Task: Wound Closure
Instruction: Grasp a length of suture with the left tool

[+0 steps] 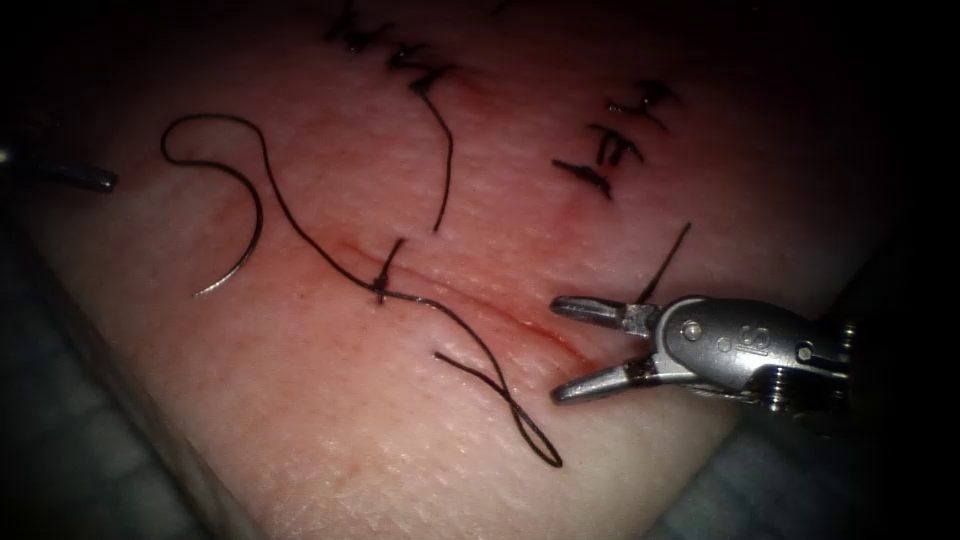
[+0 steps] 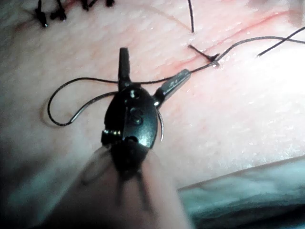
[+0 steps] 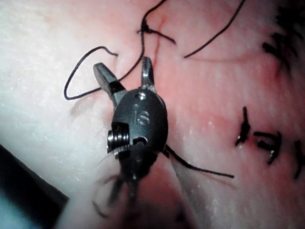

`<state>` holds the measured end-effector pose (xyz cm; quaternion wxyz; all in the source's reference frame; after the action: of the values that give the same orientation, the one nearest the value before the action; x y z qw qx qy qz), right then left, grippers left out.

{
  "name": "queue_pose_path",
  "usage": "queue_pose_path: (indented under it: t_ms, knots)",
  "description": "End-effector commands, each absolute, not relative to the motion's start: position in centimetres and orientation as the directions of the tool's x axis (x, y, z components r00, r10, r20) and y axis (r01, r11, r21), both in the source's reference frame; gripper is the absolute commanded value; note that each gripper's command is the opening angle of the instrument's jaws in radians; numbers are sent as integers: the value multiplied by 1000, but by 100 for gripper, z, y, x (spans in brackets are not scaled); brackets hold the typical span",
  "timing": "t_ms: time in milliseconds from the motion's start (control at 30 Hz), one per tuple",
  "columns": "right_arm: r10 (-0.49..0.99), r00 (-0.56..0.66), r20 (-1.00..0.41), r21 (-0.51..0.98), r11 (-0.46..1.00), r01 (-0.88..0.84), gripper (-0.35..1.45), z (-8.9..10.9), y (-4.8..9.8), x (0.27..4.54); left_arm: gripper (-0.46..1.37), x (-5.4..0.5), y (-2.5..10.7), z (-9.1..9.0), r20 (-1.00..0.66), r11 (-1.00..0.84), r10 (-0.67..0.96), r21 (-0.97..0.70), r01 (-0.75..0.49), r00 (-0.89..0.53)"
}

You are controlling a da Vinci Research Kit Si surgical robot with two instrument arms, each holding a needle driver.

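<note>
Right end effector (image 1: 575,350) agape, needle (image 1: 240,245) well apart

Surgical training bench in a robotics lab

A pale slab of tissue (image 1: 330,420) with a reddened cut (image 1: 500,315) lies on grey-blue cloth (image 1: 60,440) that shows past the slab's lower edges, with no body around it. Rows of finished dark stitches (image 1: 610,150) sit beyond the cut, and black thread (image 1: 300,225) trails loose across the slab to the cut's left. A metal wristed tool (image 1: 575,350) reaches in at the cut's right end.
</note>
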<state>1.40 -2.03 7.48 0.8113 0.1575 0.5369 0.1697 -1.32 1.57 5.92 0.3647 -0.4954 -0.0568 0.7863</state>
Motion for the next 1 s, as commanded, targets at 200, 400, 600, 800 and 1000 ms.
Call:
queue_pose_path:
  t_ms: [200, 400, 600, 800, 1000]
  knots:
    - [445, 366, -817, 439, 893, -104, 72, 748, -202, 135, 55, -171, 154, 575, -727, -780, 593, -414, -469, -345]
    - [445, 367, -817, 439, 892, -106, 72, 751, -200, 134, 34, -213, 152, 557, -748, -826, 545, -399, -398, -380]
    - [445, 367, -817, 439, 892, -105, 72, 751, -200, 133, 5, -258, 146, 550, -749, -881, 464, -334, -337, -473]
    - [444, 367, -817, 439, 893, -104, 72, 750, -201, 131, 17, -286, 140, 557, -720, -908, 417, -308, -284, -554]
    - [444, 367, -817, 439, 893, -102, 72, 750, -202, 128, 32, -300, 131, 578, -697, -926, 376, -311, -215, -611]
